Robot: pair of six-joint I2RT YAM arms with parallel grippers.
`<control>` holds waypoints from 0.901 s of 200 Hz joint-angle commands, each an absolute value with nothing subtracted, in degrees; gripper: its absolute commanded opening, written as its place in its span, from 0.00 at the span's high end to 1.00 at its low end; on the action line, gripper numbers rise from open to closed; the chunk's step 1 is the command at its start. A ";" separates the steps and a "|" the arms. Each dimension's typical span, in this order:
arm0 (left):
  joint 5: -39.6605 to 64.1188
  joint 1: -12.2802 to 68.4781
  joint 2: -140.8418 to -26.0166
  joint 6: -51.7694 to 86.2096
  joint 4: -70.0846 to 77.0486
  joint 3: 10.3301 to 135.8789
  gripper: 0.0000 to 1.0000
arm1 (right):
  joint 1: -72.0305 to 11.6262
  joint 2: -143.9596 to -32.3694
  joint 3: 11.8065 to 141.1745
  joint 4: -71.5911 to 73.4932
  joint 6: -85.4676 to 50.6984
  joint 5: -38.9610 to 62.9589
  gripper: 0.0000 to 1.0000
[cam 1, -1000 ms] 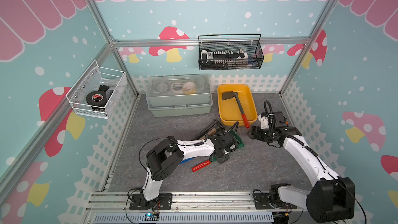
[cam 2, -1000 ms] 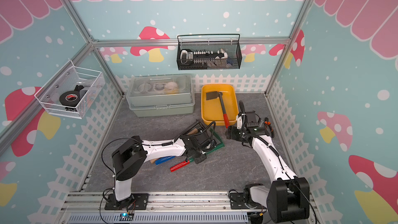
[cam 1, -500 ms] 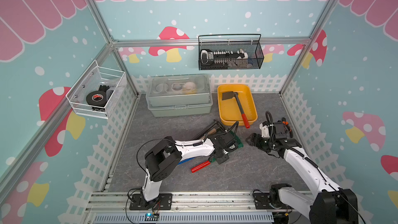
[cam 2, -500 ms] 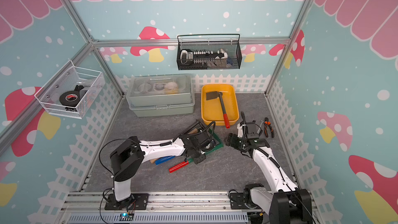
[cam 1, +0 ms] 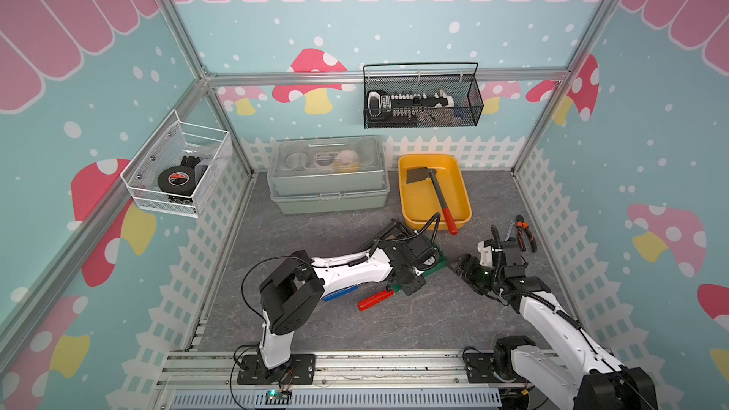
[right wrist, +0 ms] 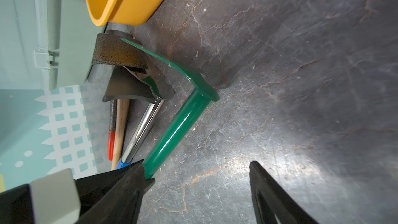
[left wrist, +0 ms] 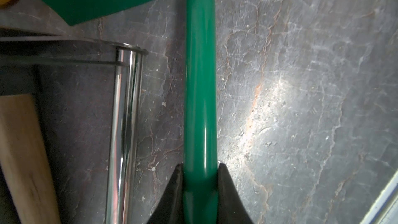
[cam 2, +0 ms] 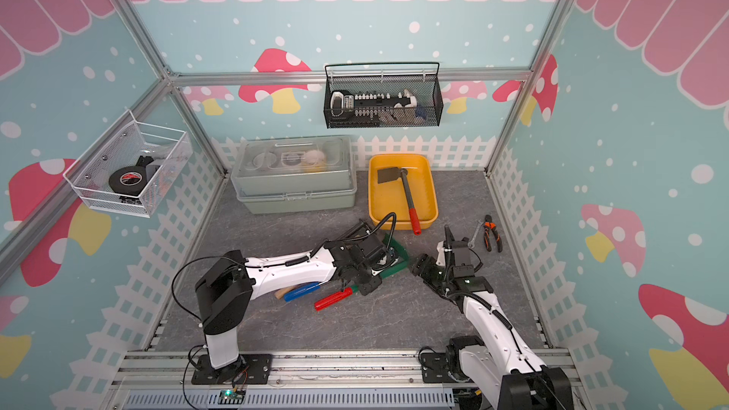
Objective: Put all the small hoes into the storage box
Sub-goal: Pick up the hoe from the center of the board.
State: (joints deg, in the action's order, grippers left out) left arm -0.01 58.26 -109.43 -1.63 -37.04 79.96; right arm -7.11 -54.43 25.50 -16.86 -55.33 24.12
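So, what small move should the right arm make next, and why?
Probably bring the right gripper closer to the left one. It is open and empty, the hoe already lies in the yellow tray, only its red grip over the near rim, and the left gripper holds a green tool close by that it could take.

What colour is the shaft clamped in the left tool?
Green; the shaft shows best in the left wrist view.

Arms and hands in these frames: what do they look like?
The left arm and right arm are white with bulky black joint housings and looping black cables. The left hand and right hand have black, tapering, wedge-shaped fingers.
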 commanded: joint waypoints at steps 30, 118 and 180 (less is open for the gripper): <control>1.43 58.61 -108.36 2.03 -34.70 84.60 1.00 | -10.38 -52.96 21.84 -6.85 -67.59 23.10 0.25; 2.81 59.17 -109.50 4.75 -31.64 85.85 1.00 | -16.70 -60.17 20.54 5.45 -76.83 19.66 0.26; 4.27 59.66 -110.70 6.22 -30.38 86.96 1.00 | -20.01 -67.70 19.43 15.30 -81.82 18.06 0.29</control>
